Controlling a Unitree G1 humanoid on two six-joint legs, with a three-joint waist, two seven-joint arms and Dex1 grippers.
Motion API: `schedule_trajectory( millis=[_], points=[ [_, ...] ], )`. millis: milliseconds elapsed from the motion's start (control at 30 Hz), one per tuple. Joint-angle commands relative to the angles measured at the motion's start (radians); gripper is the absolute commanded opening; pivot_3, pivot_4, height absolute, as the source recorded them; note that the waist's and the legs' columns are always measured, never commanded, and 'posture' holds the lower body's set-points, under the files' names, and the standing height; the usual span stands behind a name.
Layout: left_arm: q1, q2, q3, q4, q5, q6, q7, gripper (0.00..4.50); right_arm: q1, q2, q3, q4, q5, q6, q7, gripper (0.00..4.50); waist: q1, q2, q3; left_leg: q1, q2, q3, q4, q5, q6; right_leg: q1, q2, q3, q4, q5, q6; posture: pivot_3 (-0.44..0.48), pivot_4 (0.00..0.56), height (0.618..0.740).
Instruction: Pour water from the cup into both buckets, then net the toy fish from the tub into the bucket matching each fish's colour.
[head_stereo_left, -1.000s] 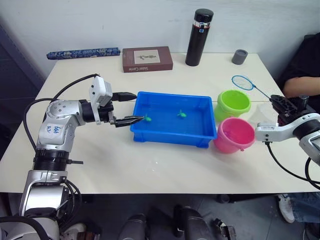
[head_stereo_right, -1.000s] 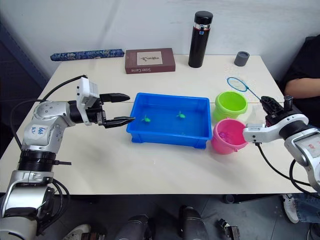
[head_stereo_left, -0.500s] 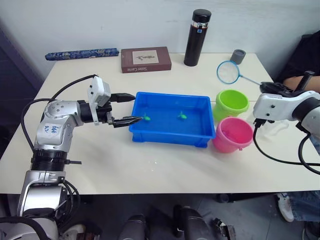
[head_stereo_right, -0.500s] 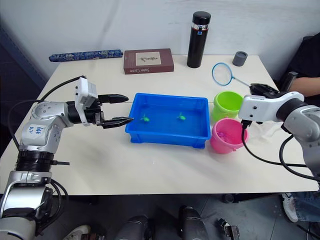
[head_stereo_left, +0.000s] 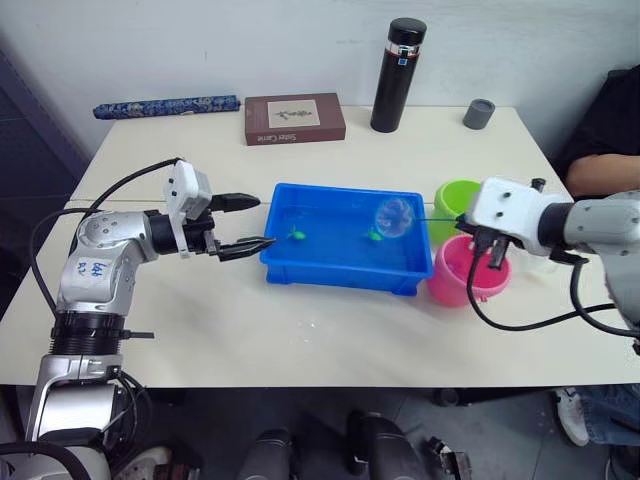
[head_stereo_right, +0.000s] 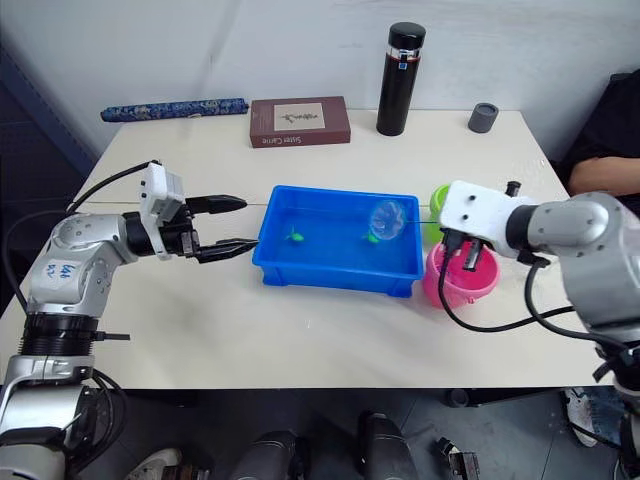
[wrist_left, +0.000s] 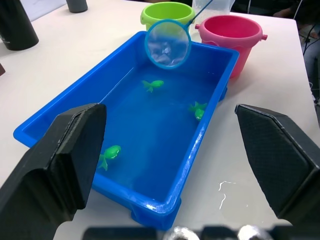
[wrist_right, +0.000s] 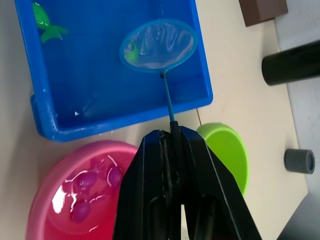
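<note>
The blue tub (head_stereo_left: 340, 235) holds water and three green toy fish (wrist_left: 153, 85). The net (head_stereo_left: 392, 215) hangs with its hoop over the tub's right half, close to one green fish. My right gripper (wrist_right: 172, 134) is shut on the net's thin handle, above the gap between the lime green bucket (head_stereo_left: 455, 200) and the pink bucket (head_stereo_left: 462, 272). Pink fish (wrist_right: 85, 192) lie in the pink bucket's water. My left gripper (head_stereo_left: 255, 222) stands open and empty just off the tub's left end. The clear cup (wrist_left: 217, 6) peeks out behind the buckets.
At the table's back stand a black flask (head_stereo_left: 398, 75), a brown book (head_stereo_left: 295, 118), a small grey cap (head_stereo_left: 479, 113) and a blue patterned roll (head_stereo_left: 165, 105). A person's arm (head_stereo_left: 605, 170) rests at the right edge.
My right arm has swung the net from above the table's back right, leftward and down, to over the tub. My left gripper has drawn back slightly from the tub's left end.
</note>
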Motion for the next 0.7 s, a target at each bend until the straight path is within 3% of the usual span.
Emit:
schedule_trajectory(
  millis=[33, 300, 700],
  points=[
    [0.006, 0.018, 0.036, -0.053, -0.025, 0.006, 0.008, 4.44, -0.044, 0.028, 0.03, 0.038, -0.088, -0.05, -0.055, 0.0, 0.0, 0.0, 0.0, 0.0, 0.0, 0.0, 0.0, 0.0, 0.0, 0.0, 0.0, 0.0, 0.0, 0.0, 0.0, 0.0, 0.15, 0.74],
    [0.028, 0.02, 0.042, -0.088, -0.033, 0.022, 0.024, 4.44, -0.146, 0.112, 0.127, 0.207, -0.274, -0.178, -0.162, 0.0, -0.004, 0.0, 0.0, 0.0, 0.0, 0.0, 0.0, 0.0, 0.0, -0.001, 0.0, 0.0, 0.001, 0.0, 0.0, 0.0, 0.15, 0.74],
    [0.069, 0.027, 0.068, -0.151, -0.052, 0.056, 0.05, 4.44, -0.154, 0.095, 0.179, 0.304, -0.433, -0.438, -0.148, 0.0, -0.004, 0.0, 0.0, 0.0, -0.001, 0.001, 0.0, 0.0, 0.0, -0.001, 0.0, 0.0, 0.001, 0.0, 0.0, 0.0, 0.15, 0.74]
  ],
)
